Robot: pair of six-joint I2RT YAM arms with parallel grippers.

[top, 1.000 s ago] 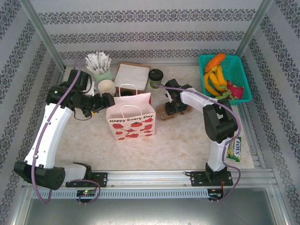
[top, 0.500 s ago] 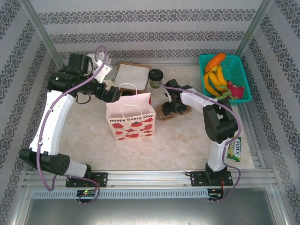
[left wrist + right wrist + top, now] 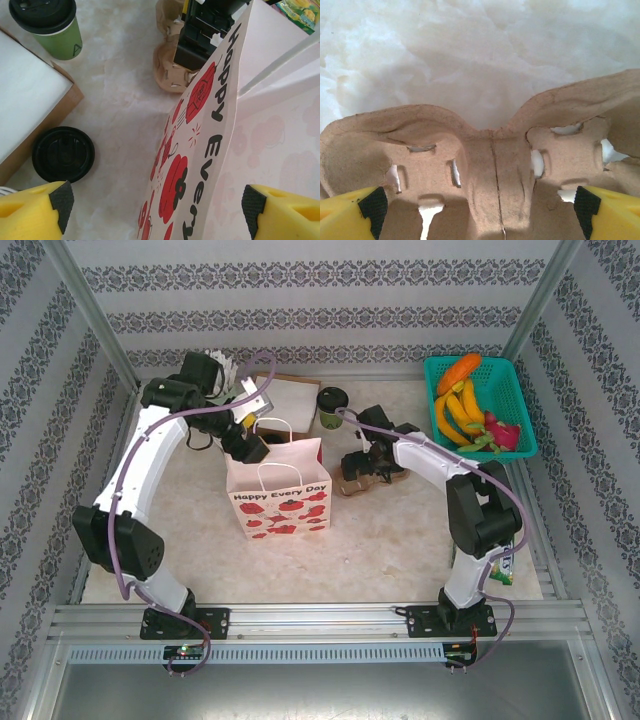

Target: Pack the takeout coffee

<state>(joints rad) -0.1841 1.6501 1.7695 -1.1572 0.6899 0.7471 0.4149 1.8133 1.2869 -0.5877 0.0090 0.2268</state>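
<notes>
You are looking at the takeout coffee (image 3: 50,27) with its lid running off the top edge; the paper bag (image 3: 210,150) is spilling past the right and bottom edges and is covering part of the cup carrier (image 3: 166,75)

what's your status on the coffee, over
Left gripper open above paper bag. Right gripper open over cardboard carrier. Takeout coffee upright, lidded, not yet bagged. Flat box close beside it.

Takeout coffee (image 3: 332,406), upright, black-lidded, pale green
</notes>
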